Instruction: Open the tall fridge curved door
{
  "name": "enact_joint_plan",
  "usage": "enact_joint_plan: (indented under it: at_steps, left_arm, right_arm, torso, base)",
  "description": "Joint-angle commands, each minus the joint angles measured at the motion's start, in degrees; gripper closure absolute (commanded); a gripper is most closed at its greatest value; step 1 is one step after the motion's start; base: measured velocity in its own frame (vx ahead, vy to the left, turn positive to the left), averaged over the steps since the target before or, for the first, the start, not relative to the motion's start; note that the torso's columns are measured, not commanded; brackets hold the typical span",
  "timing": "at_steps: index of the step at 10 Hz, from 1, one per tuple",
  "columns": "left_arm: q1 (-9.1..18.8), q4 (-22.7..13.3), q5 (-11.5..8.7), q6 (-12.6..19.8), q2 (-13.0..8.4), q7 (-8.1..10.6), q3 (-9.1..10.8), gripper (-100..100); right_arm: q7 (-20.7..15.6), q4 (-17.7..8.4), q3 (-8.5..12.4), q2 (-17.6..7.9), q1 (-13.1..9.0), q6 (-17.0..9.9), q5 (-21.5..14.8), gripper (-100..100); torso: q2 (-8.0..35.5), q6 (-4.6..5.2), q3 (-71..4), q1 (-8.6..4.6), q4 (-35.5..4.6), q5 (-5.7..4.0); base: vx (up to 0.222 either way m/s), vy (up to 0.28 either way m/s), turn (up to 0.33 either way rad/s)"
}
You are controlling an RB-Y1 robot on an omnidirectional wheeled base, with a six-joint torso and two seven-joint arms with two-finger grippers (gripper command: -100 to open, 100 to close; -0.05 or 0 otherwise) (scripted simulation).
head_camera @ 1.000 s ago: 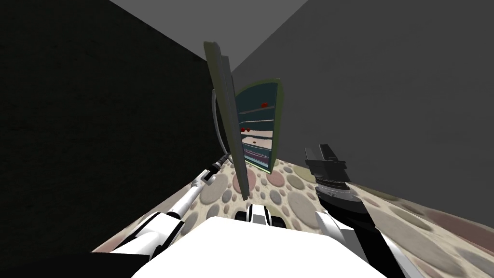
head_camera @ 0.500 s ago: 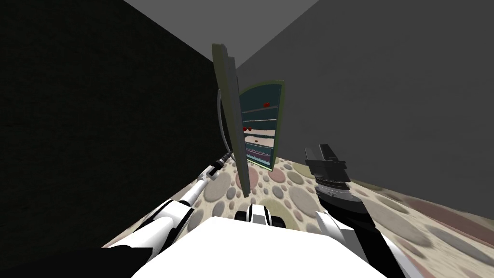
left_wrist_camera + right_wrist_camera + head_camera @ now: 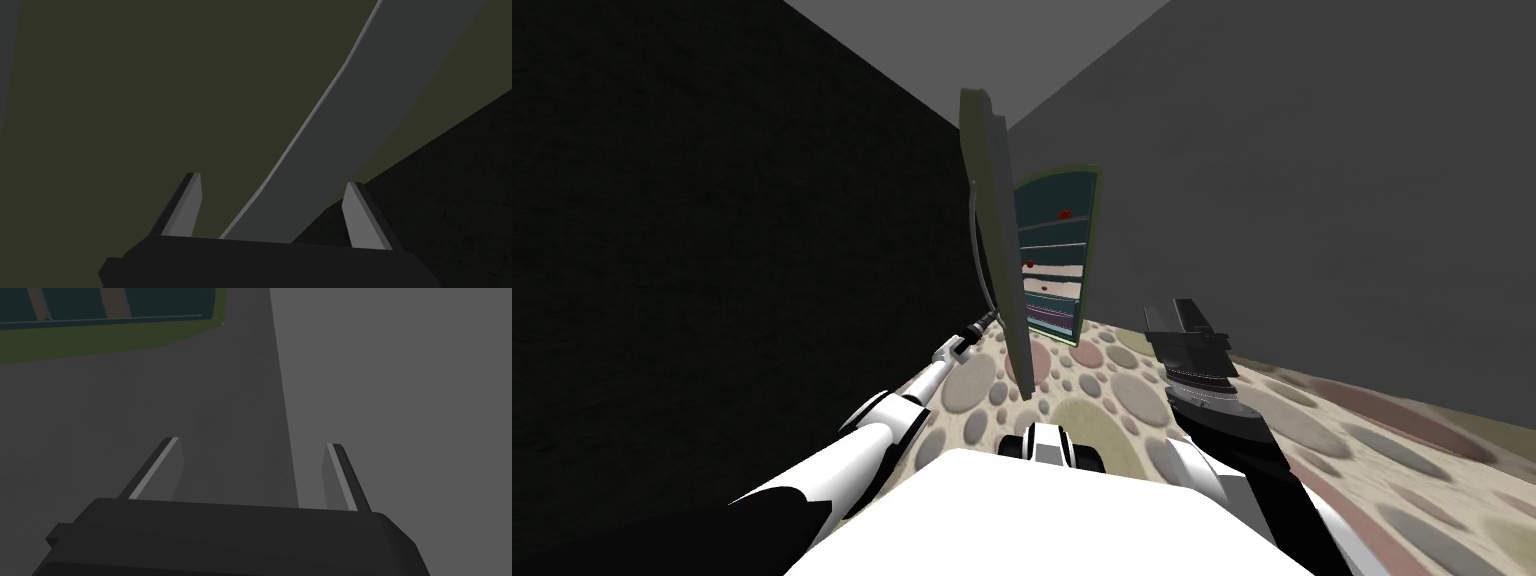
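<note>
A pebble-patterned floor runs into a dim grey corner, where the tall fridge stands with its shelves showing. Its olive door is swung wide, edge-on toward the robot. The left gripper sits at the curved grey handle, its fingers spread with the bar running between them, not pinched. The right gripper hangs off to the right, fingers apart on nothing.

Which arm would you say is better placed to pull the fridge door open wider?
Left. The left gripper is open around the curved grey handle of the olive door, ready to close and pull. The right gripper, also open, is apart from the door, facing a grey wall.
</note>
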State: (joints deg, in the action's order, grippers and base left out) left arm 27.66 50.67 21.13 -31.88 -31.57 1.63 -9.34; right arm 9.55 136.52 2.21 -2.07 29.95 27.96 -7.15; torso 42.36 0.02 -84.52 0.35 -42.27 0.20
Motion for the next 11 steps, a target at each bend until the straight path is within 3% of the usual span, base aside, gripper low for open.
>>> enact_joint_plan:
  at_steps: [1, 3, 4, 8, 11]
  left_arm:
    - [4.5, -4.9, 1.7, -1.8, 1.7, 0.79, -1.47, 100]
    - [7.6, -8.7, 1.7, -1.8, 1.7, 0.79, -1.47, 100]
    - [7.0, -8.0, 1.8, -1.8, 1.8, 0.3, -1.32, 100]
    - [6.9, -7.3, 2.4, -4.6, 0.9, 2.26, -2.92, 100]
    - [6.7, -6.4, 3.0, -7.4, 0.1, 4.25, -4.58, 100]
  right_arm:
    - [0.0, 0.0, 0.0, 0.0, 0.0, 0.0, 0.0, 0]
    - [0.0, 0.0, 0.0, 0.0, 0.0, 0.0, 0.0, 0]
    - [0.0, 0.0, 0.0, 0.0, 0.0, 0.0, 0.0, 0]
    - [0.0, 0.0, 0.0, 0.0, 0.0, 0.0, 0.0, 0]
    - [0.0, 0.0, 0.0, 0.0, 0.0, 0.0, 0.0, 0]
  torso:
    - [-0.1, -0.1, -0.1, -0.34, -0.1, -0.15]
    - [0.2, 0.01, 0.1, -0.3, -0.1, -0.11]
    - [0.2, -0.16, 0.1, -0.5, -0.1, -0.19]
    - [-0.1, 0.0, -0.1, 0.02, -0.3, -0.16]
    - [-0.2, 0.05, -0.1, -0.42, -0.3, -0.31]
  base:
    - [-0.1, 0.192, -0.092]
    - [-0.126, 0.169, -0.073]
    - [-0.021, 0.051, -0.003]
    - [0.009, 0.212, -0.019]
    - [0.002, 0.278, -0.017]
